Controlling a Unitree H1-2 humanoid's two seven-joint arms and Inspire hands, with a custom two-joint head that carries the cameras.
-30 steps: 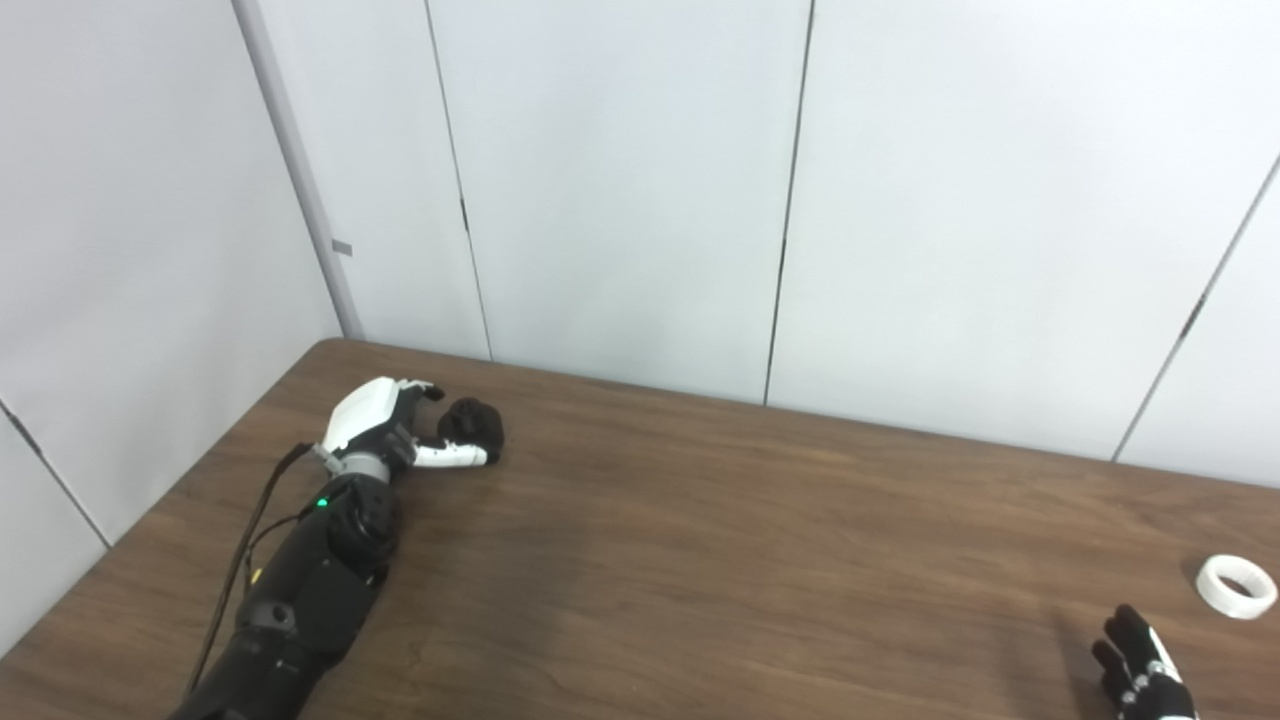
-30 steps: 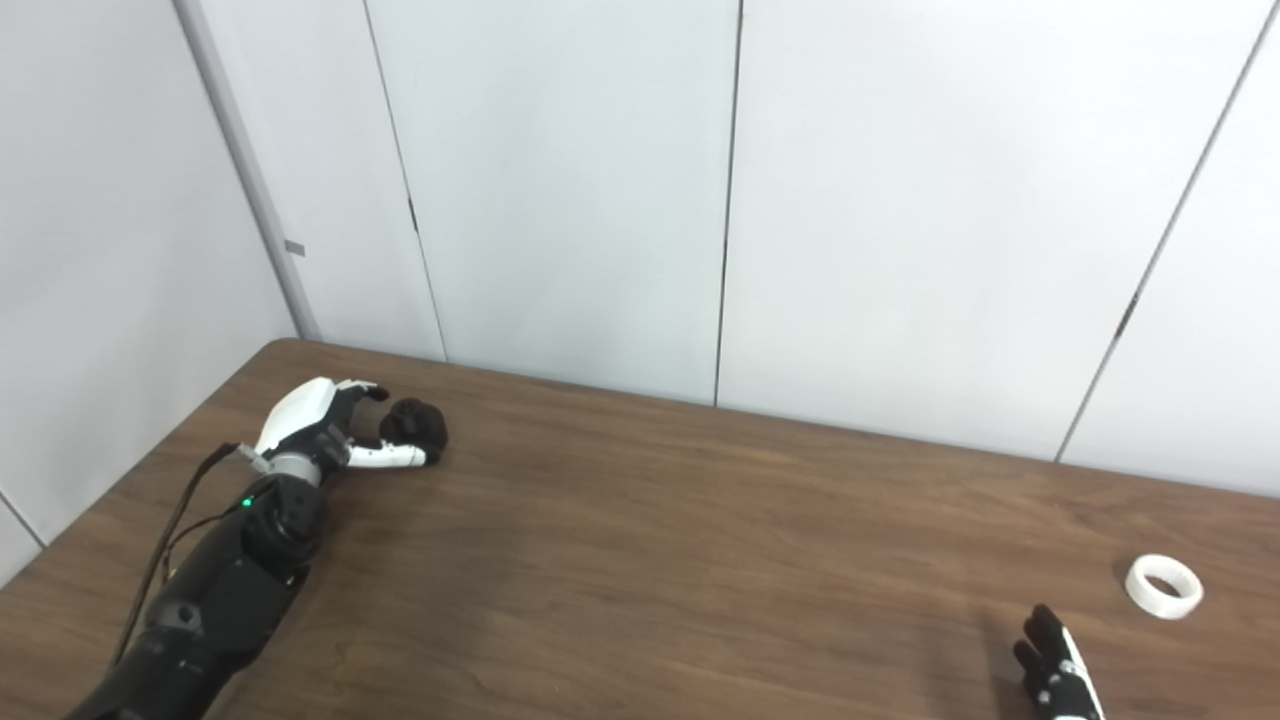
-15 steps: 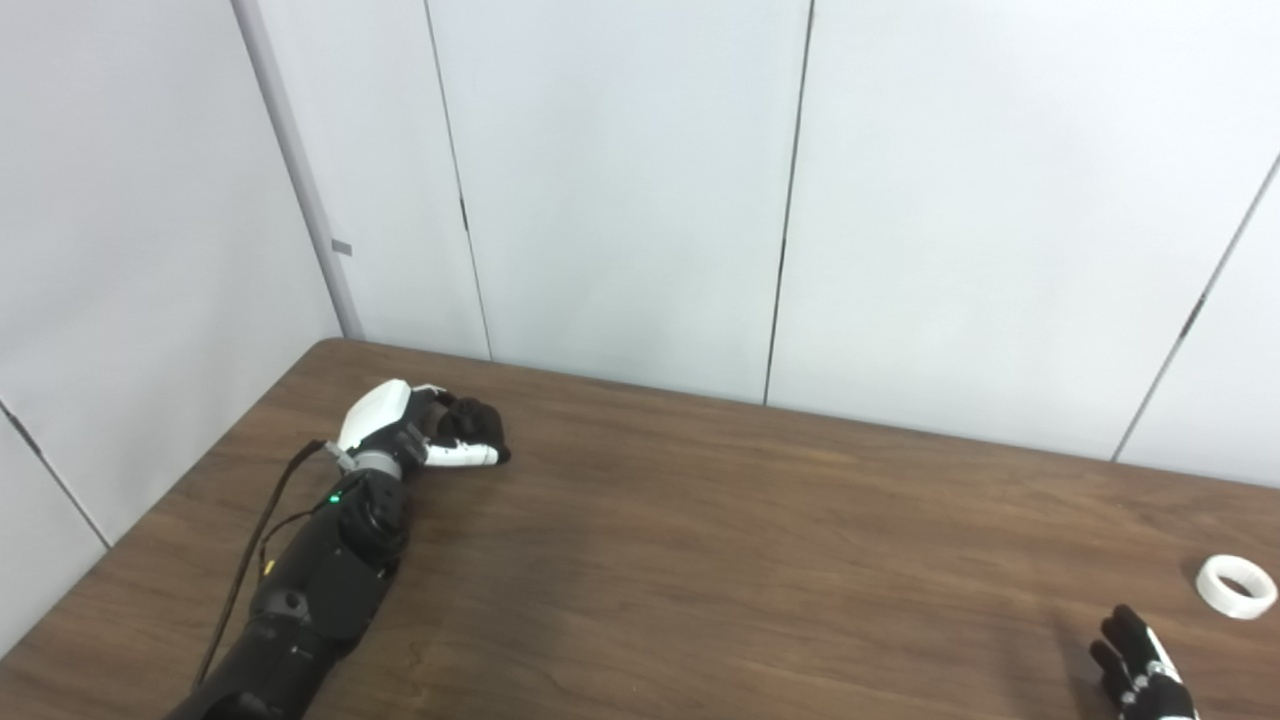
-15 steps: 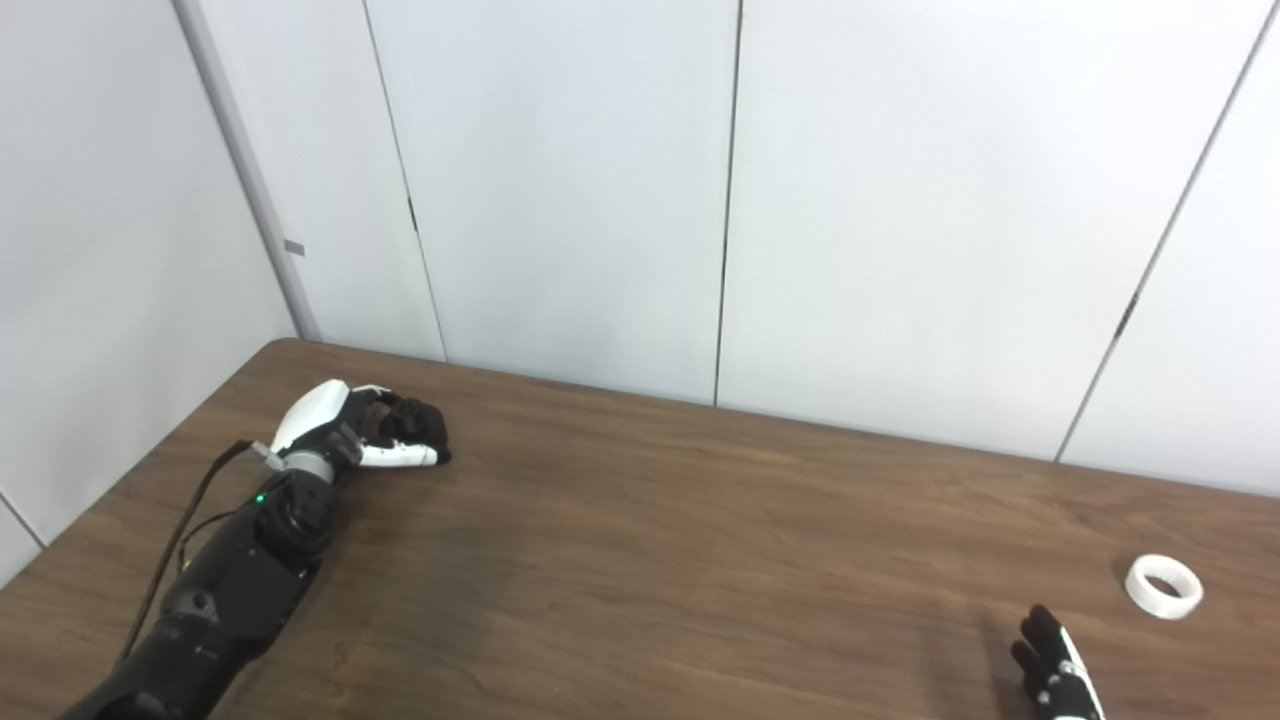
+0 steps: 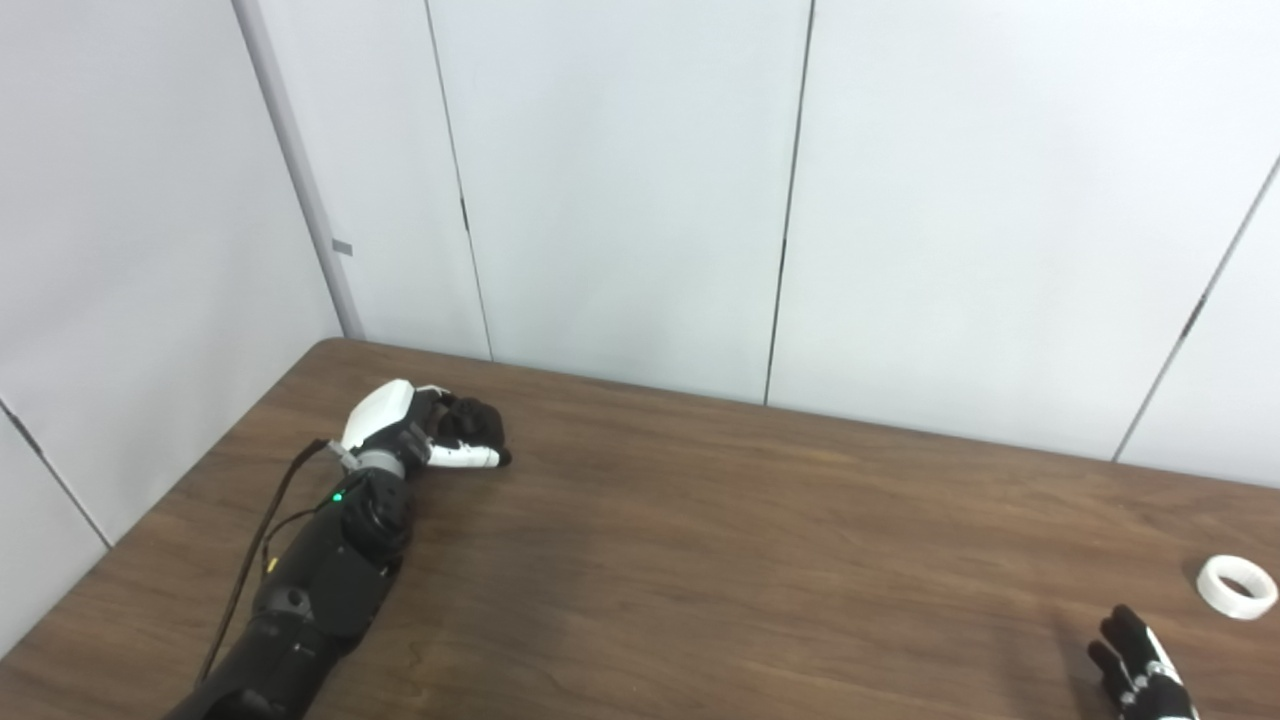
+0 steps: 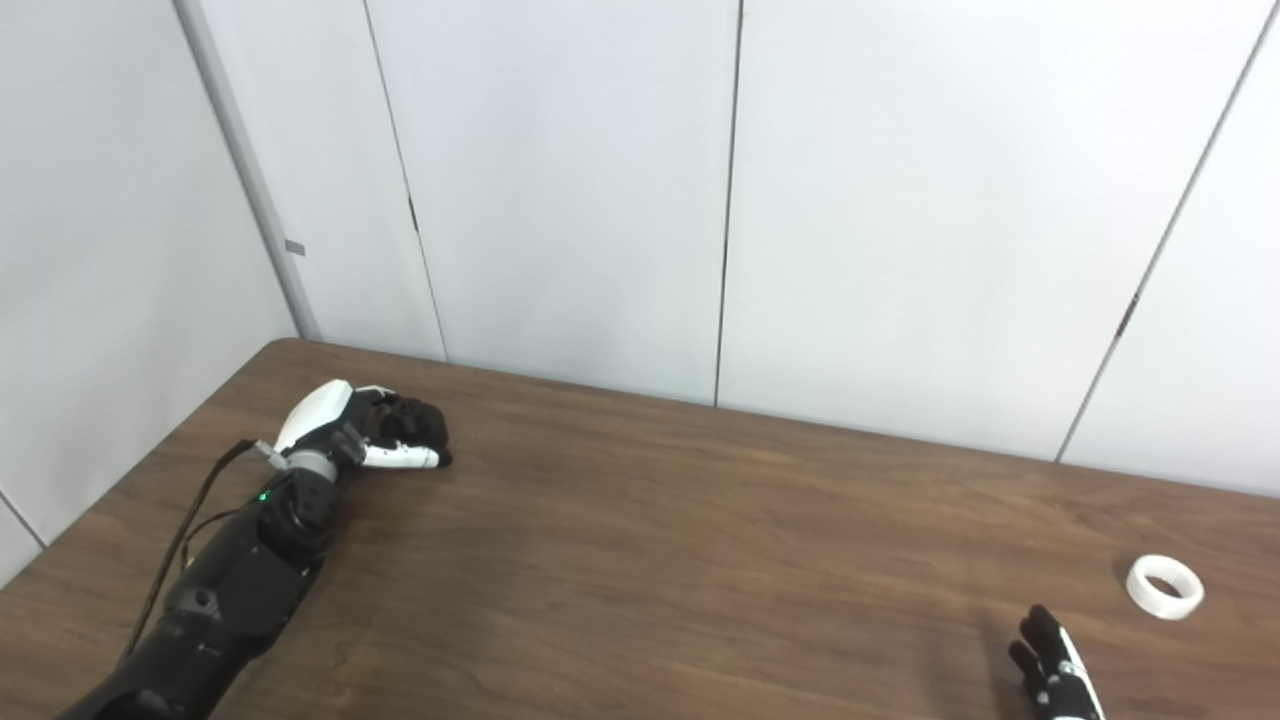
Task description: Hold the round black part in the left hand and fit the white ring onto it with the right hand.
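Note:
The round black part (image 5: 480,424) lies on the brown table (image 5: 700,540) at the far left, near the back corner. My left hand (image 5: 405,428) has its dark fingers curled over the part and its white thumb pressed along its near side, so most of the part is hidden. Far off at the right lies the white ring (image 5: 1237,586), flat on the table and untouched. My right hand (image 5: 1135,668) shows only its fingertips at the bottom right edge, extended and apart, short of the ring and holding nothing.
White wall panels (image 5: 640,200) stand right behind the table's back edge and along its left side. A black cable (image 5: 255,550) runs along my left forearm. A wide stretch of bare wood separates the two hands.
My left hand has slid forward onto the black part and closed its fingers over it. My right hand has stayed almost still at the bottom edge. The ring has not moved.

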